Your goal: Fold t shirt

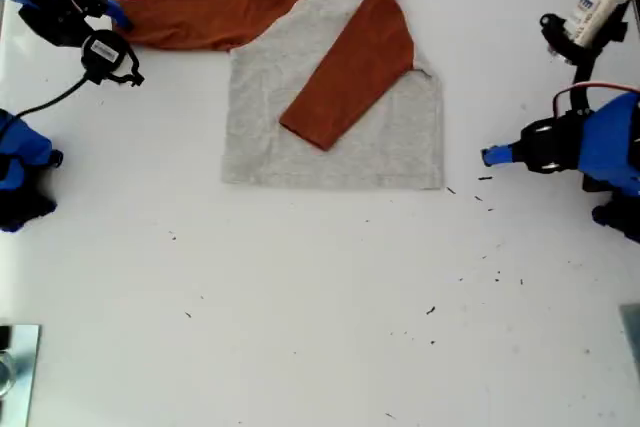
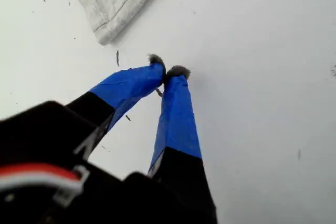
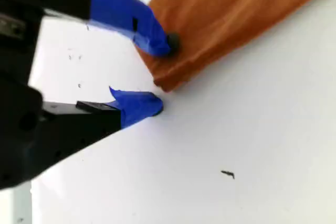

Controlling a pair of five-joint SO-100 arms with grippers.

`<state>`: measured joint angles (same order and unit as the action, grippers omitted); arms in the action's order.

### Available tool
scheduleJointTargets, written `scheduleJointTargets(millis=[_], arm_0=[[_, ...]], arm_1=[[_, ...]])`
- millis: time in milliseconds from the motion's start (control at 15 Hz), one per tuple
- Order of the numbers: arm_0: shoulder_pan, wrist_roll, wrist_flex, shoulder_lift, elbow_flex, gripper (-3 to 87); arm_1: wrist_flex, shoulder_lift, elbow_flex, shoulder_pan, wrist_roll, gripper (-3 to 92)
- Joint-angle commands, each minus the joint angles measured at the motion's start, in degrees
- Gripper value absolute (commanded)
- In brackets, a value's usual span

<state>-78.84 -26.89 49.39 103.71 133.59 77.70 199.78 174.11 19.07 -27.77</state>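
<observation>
The t shirt (image 1: 340, 122) lies flat on the white table, grey body up. One rust-orange sleeve (image 1: 350, 77) is folded slantwise across the body. The other sleeve (image 1: 200, 15) stretches out toward the exterior view's left. At its cuff (image 3: 173, 72) my second gripper (image 3: 160, 74) stands open, one fingertip (image 3: 165, 43) on the cuff's top and the other on the table beside it; it also shows as my second gripper (image 1: 120, 15). My first gripper (image 2: 167, 72) is shut on nothing, its tips just off the shirt's grey hem corner (image 2: 105, 32). It sits at the exterior view's right as my first gripper (image 1: 490, 155).
A black camera module (image 1: 105, 55) with a cable hangs by the second arm. Blue arm parts (image 1: 20, 162) sit at the exterior view's left edge, and a white-and-black wrist camera at its upper right. A metal plate (image 1: 15, 372) lies at its lower left. Dark specks (image 1: 495, 272) dot the table.
</observation>
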Motion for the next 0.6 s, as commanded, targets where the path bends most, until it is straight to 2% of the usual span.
scheduleJointTargets(millis=[0, 133, 267, 400, 533], arm_0=[[-0.7, -1.1, 0.1, -2.1, -2.1, -0.3], [1.0, -0.7, 4.7, 6.6, -3.0, -0.3], [5.0, 0.7, 12.2, 15.3, -8.9, -0.3], [18.2, 7.0, 18.3, 18.3, -20.0, -0.3], [38.3, 15.2, 21.4, 6.9, -39.2, -0.3]], arm_1=[[0.6, 0.9, 3.1, -0.6, -0.4, 3.5], [0.6, 0.9, 3.1, -0.7, -0.2, 3.5], [0.6, 0.9, 3.1, -0.7, -0.2, 3.5], [0.6, 0.9, 3.1, -0.5, -0.1, 3.5], [0.6, 0.9, 3.1, 0.0, -0.1, 3.5]])
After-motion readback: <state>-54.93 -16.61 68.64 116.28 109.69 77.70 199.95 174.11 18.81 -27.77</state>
